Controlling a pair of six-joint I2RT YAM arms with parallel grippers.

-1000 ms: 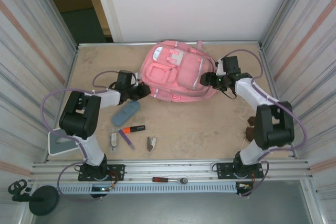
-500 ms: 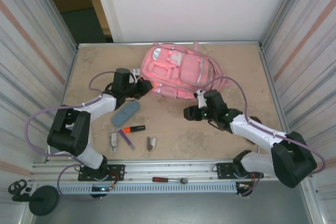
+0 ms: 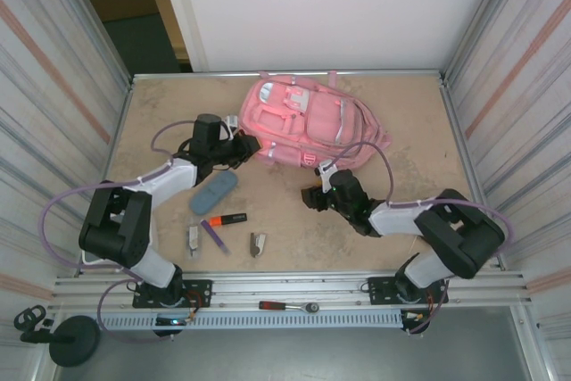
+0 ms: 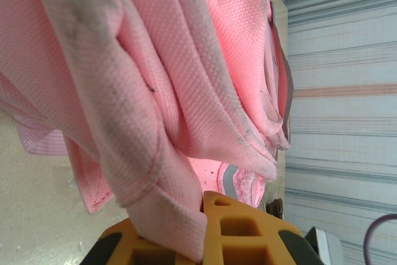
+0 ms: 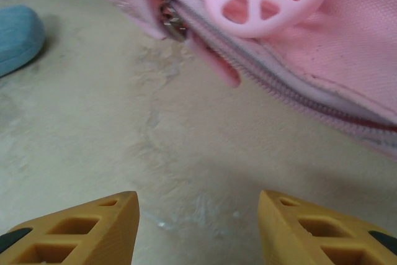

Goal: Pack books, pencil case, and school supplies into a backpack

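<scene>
While the left gripper [image 3: 247,144] is pinching a fold of the pink backpack [image 3: 308,118] at its left edge — fabric's getting squeezed tight between the yellow fingers [image 4: 239,224] — the right gripper [image 5: 198,215] is hovering low over the table [image 3: 294,238] just in front of the backpack, 2 jaws standing apart, nothing between them. Slate-blue pencil case [image 3: 214,192] is lying near the left gripper, with the orange-and-black highlighter [image 3: 223,219] and purple pen [image 3: 214,236] sitting just beyond it, toward the arm bases.
</scene>
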